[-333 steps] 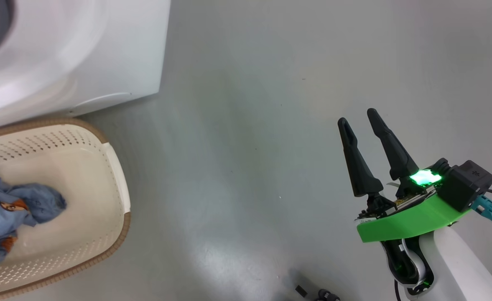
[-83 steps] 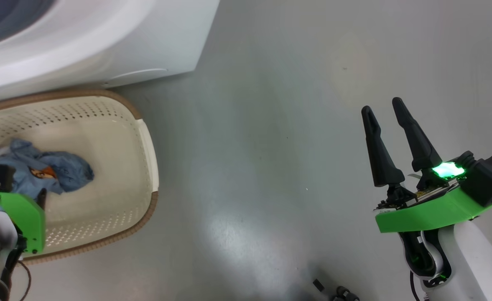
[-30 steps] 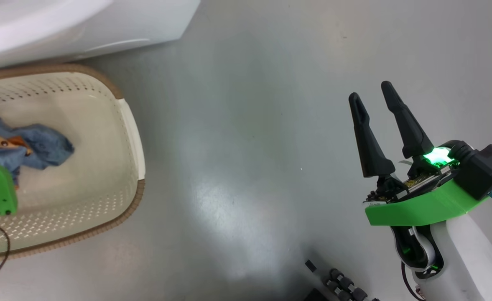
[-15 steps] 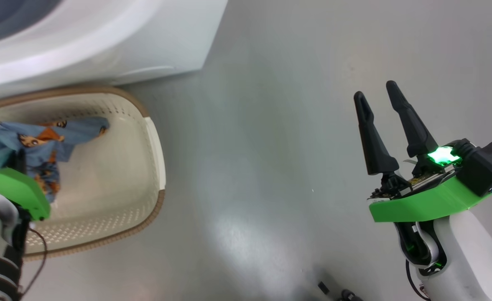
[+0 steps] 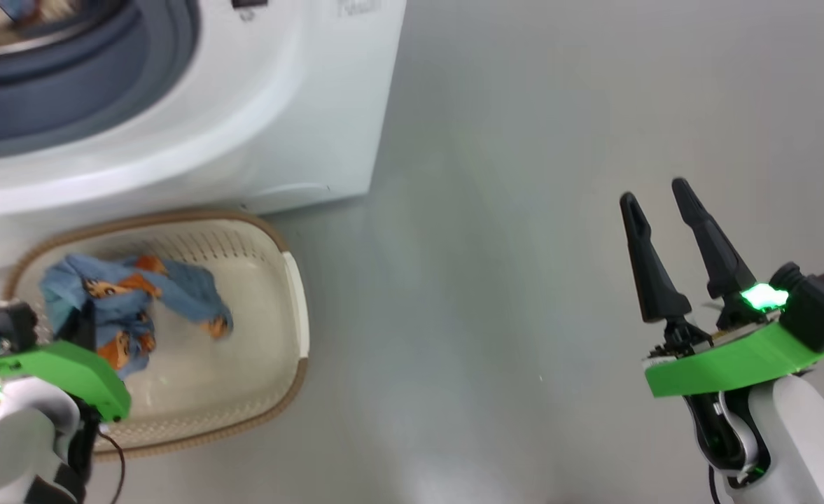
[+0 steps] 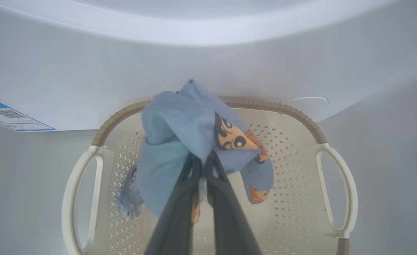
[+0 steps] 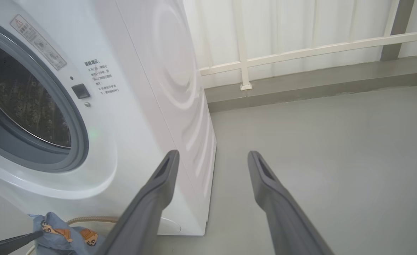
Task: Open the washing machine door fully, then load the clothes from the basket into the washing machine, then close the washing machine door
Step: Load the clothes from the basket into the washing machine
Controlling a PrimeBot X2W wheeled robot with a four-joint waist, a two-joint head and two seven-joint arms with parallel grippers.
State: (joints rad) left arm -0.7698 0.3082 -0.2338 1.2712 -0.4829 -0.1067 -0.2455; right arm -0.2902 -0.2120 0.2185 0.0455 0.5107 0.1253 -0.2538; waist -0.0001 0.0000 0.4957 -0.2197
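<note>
While our left pincer point(image 6: 202, 159) pinches the clothes point(image 6: 173, 141) above the basket point(image 6: 300, 117), our right pincer point(image 5: 654, 192) spread, loading and closing the washing machine point(image 7: 141, 88) remain.

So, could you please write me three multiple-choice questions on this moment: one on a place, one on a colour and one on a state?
1. Where does the basket stand relative to the washing machine?
A) on top of it
B) on the floor in front of it
C) inside it

2. What colour are the clothes mainly?
A) light blue
B) red
C) black

3. What state is the left claw in?
A) open and empty
B) shut on a basket handle
C) shut on the clothes

Answers:
1 B: the head view shows it at the machine's foot.
2 A: blue fabric with orange prints.
3 C: the left wrist view shows it pinching the fabric above the basket.
</note>
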